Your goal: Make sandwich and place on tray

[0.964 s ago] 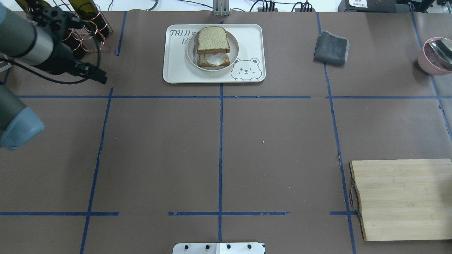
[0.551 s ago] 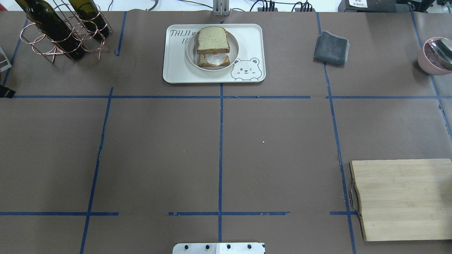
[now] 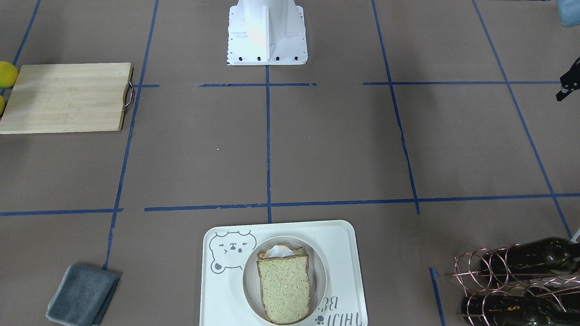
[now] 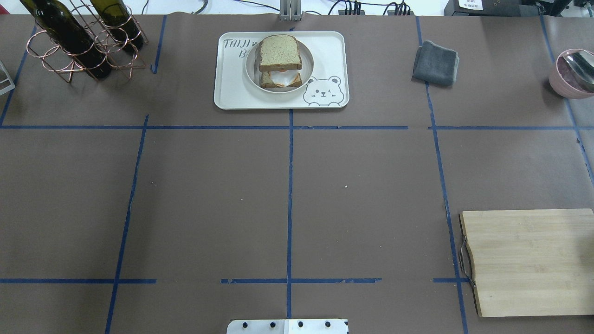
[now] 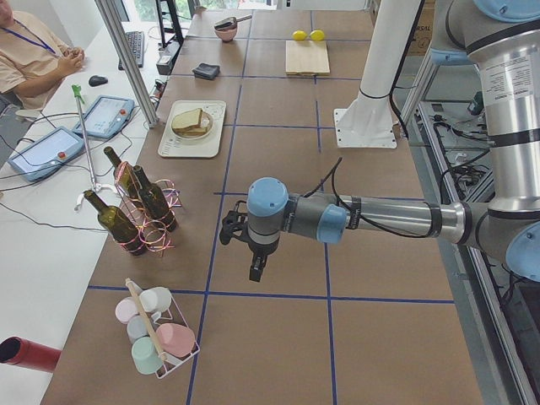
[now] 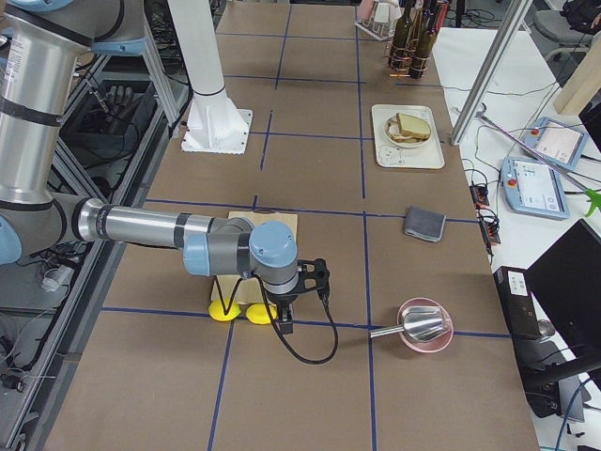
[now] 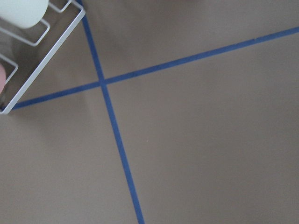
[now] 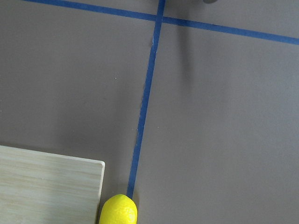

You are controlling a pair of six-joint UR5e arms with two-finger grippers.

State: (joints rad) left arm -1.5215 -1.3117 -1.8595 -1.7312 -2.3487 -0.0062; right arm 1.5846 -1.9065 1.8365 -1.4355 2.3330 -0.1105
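On the near side of the overhead view, the brown-papered table (image 4: 209, 195), crossed by blue tape lines, carries a pale wooden cutting board (image 4: 529, 260) at the lower right of the frame, with a metal handle on its left edge. The left claw (image 5: 256, 272) shows clearly only in the left side view, hanging fingers-down over the table at the centre of the frame, right of a copper wire rack (image 5: 143, 232) of dark bottles. I cannot tell from there whether it is wide or narrow. A black sliver at the right edge of the front-facing view is probably part of it. The right claw (image 6: 286, 324) shows only in the right side view, pointing down at lower centre beside two lemons (image 6: 223, 310), and its opening cannot be told either. Farther off, at top centre of the overhead view, the tray (image 4: 232, 90) lies flat with the plate (image 4: 252, 74) on it. The sandwich (image 4: 278, 52) sits on the plate, its top slice shifted away so the egg (image 4: 284, 78) peeks out on the near side. Right of the tray and well apart lies a folded grey cloth (image 4: 436, 62). At the right edge of the frame a pink bowl (image 4: 564, 86) holds a metal spoon (image 4: 580, 65).
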